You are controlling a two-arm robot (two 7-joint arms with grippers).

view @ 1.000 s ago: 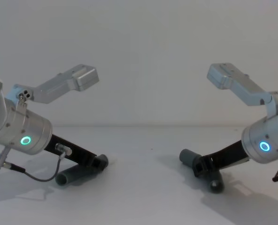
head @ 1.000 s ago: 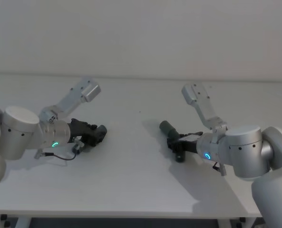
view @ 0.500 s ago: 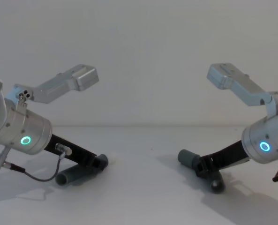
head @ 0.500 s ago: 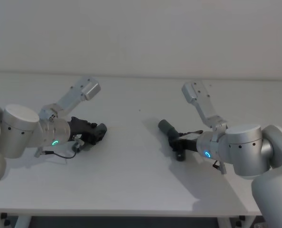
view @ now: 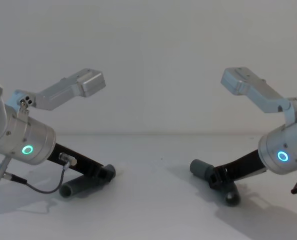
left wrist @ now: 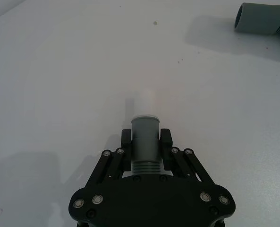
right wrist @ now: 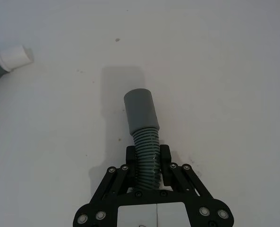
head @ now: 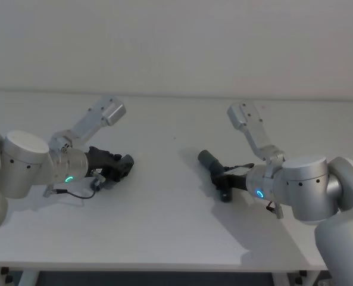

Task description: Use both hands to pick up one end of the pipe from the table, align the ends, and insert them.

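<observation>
My left gripper (head: 120,167) is shut on the white-tipped pipe piece (left wrist: 144,137), low over the table (head: 164,226) at the left. The white tip (left wrist: 145,101) points ahead of the fingers (left wrist: 126,140). In the chest view this piece's (view: 80,186) rear end touches the table. My right gripper (head: 222,179) is shut on the ribbed pipe piece (right wrist: 147,142) at the right. Its collar (right wrist: 139,109) juts forward, a little above the table. The two ends face each other across a wide gap: collar (left wrist: 260,18) far ahead of the left gripper, white tip (right wrist: 11,56) far ahead of the right.
The table's front edge (head: 164,269) runs below both arms. The space between the two grippers holds only bare table surface (view: 153,200). A plain wall stands behind the table.
The right gripper and its pipe piece have barely moved. The left gripper has barely moved.
</observation>
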